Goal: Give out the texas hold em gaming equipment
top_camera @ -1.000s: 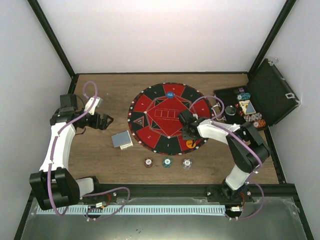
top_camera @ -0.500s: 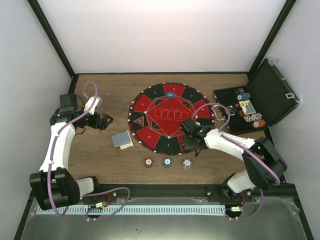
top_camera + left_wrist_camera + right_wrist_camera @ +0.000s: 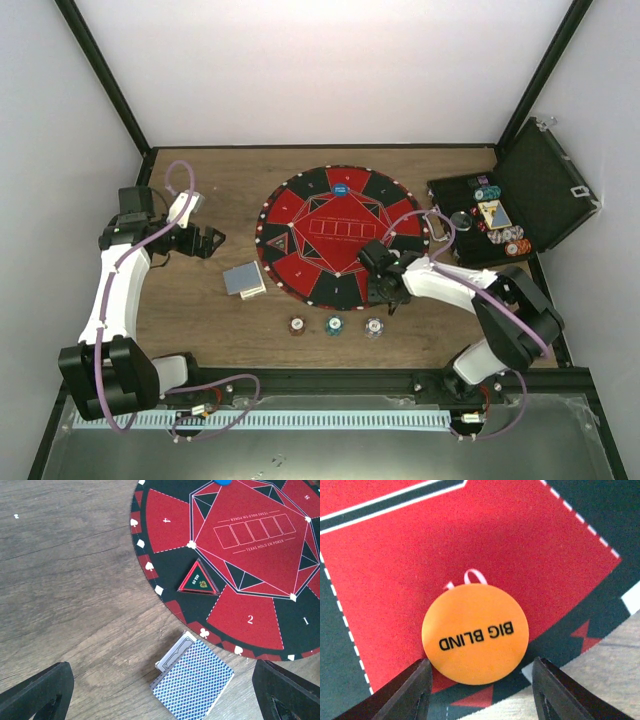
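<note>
The orange button disc (image 3: 475,632), marked BIG BLIND, lies flat on a red sector of the round mat (image 3: 470,535) near its edge. My right gripper (image 3: 479,690) is open low over it, with one finger (image 3: 405,695) on each side and neither touching it. In the top view this gripper (image 3: 386,288) hides the disc. The blue-backed card deck (image 3: 196,682) lies on the wood just left of the mat, with a white card sticking out from under it. My left gripper (image 3: 162,680) is open, up to the left of it, and it shows empty in the top view (image 3: 208,242). The blue button (image 3: 341,188) sits at the mat's far edge.
Brown (image 3: 297,326), teal (image 3: 334,324) and white (image 3: 374,326) chips sit in a row on the wood near the mat. A triangular all-in marker (image 3: 198,578) lies on the mat's left side. The open black case (image 3: 530,195), holding more chips, stands at the right.
My right gripper has moved toward the near edge of the mat and is now over the orange disc, covering it in the top view. The left arm has not moved.
</note>
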